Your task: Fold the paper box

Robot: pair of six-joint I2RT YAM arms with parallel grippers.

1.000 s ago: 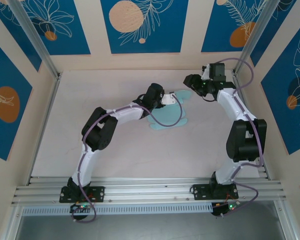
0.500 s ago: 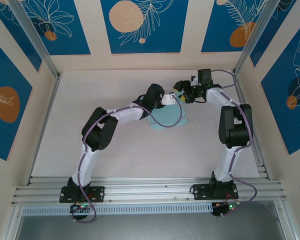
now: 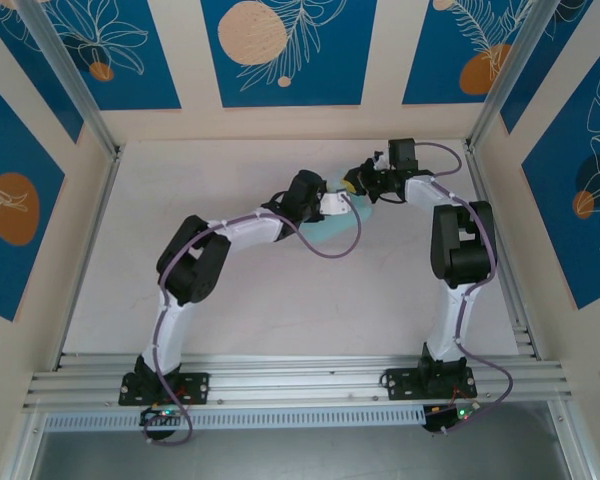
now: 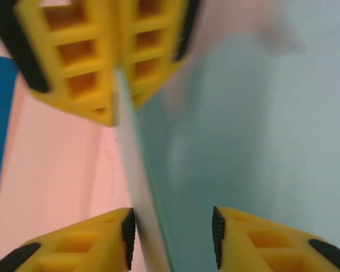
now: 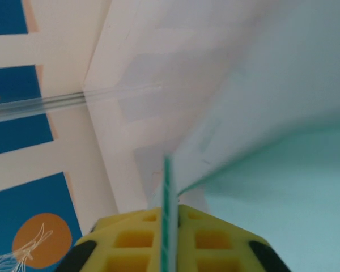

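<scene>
The paper box (image 3: 332, 232) is a pale light-blue card sheet, mostly hidden under both wrists in the top view. My right gripper (image 3: 356, 186) is shut on an edge of the sheet (image 5: 283, 170), which stands thin between its fingertips (image 5: 168, 218). My left gripper (image 3: 337, 206) sits right beside it, open. In the left wrist view its jaws (image 4: 173, 226) straddle a raised fold of the card (image 4: 260, 113), the left pad close against it. The right gripper's yellow fingers (image 4: 90, 62) pinch the same edge just ahead.
The pinkish table (image 3: 230, 300) is edged by an aluminium frame (image 3: 90, 120) at left, front and right. A purple cable (image 3: 325, 245) loops from the left arm over the sheet. Both arm bases (image 3: 160, 385) sit on the near rail.
The right arm moved a little left and down to the sheet and shut on its edge. The sheet has been lifted and folded up, so less lies flat.
</scene>
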